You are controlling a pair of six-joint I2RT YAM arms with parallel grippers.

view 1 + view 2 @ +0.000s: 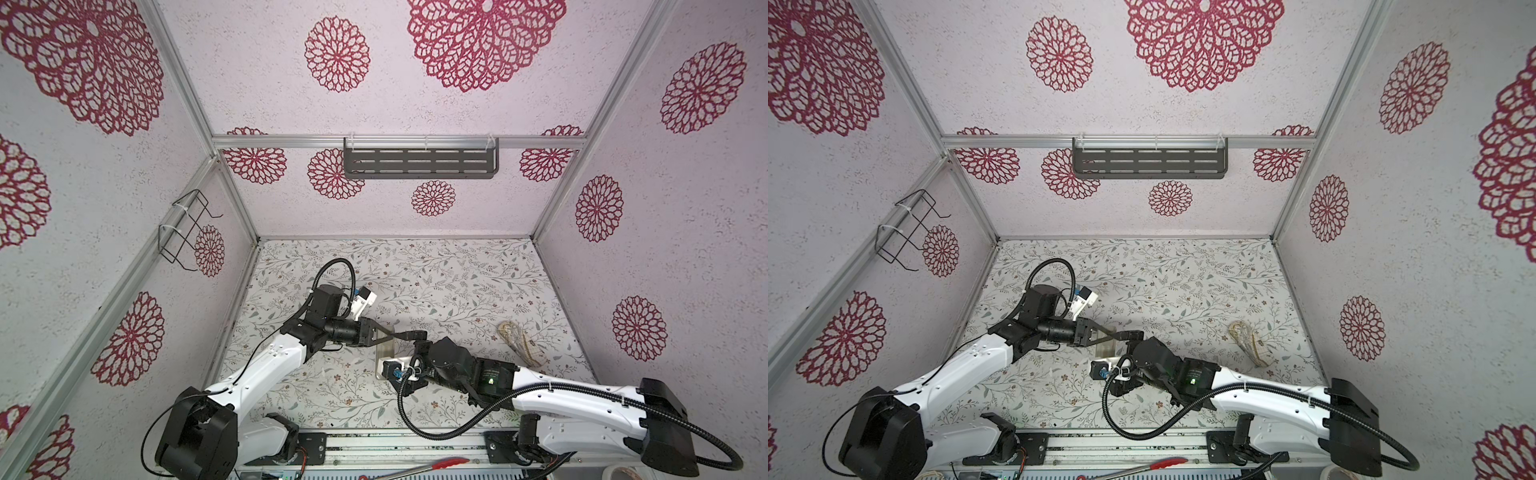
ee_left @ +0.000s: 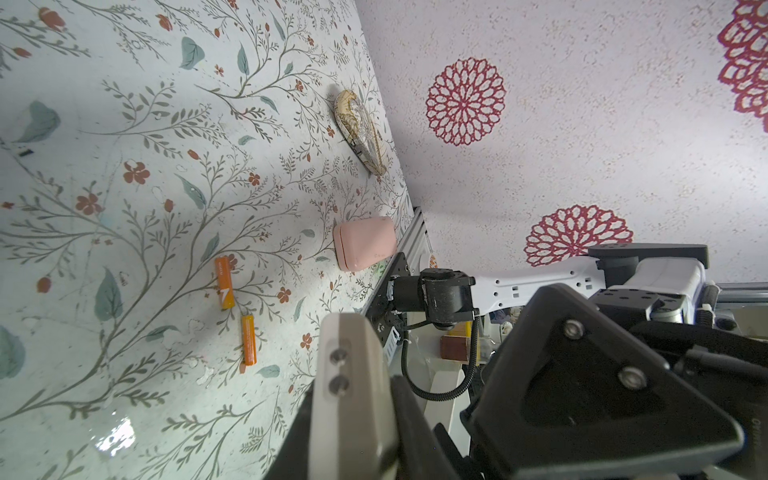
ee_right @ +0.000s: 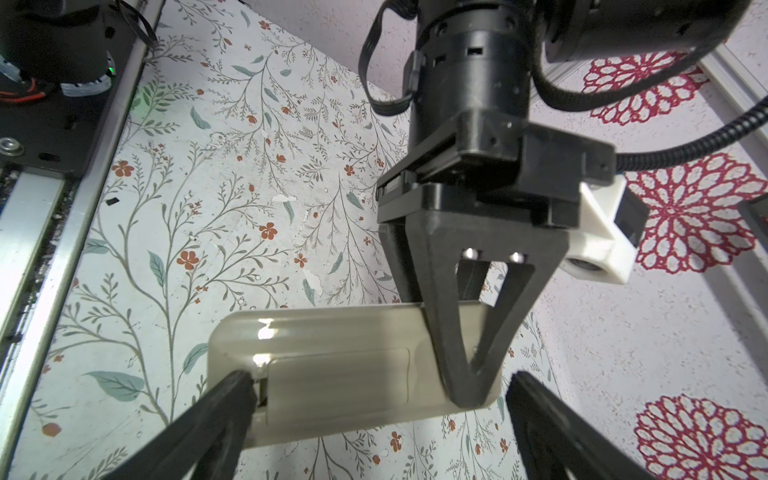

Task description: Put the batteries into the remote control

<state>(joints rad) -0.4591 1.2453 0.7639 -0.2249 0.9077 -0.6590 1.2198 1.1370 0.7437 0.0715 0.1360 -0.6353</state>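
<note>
The remote control [image 3: 340,374] hangs on its long edge above the table, its greyish-beige back and battery cover facing the right wrist camera. My left gripper [image 3: 461,374] is shut on one end of it, also seen from the left wrist [image 2: 353,415]. My right gripper [image 3: 382,415] is open and straddles the remote lengthwise, one fingertip [image 3: 232,395] at the cover's end seam. In both top views the two grippers meet mid-table [image 1: 384,336] [image 1: 1129,338]. Two orange batteries [image 2: 224,282] [image 2: 248,340] lie on the table, hidden under the right arm in both top views.
A pink rounded case [image 2: 365,243] lies near the front rail. A patterned beige pouch [image 1: 517,343] sits at the right of the table. A red-handled tool [image 1: 449,462] lies in front of the rail. A wire rack [image 1: 187,228] and a grey shelf [image 1: 419,162] hang on the walls.
</note>
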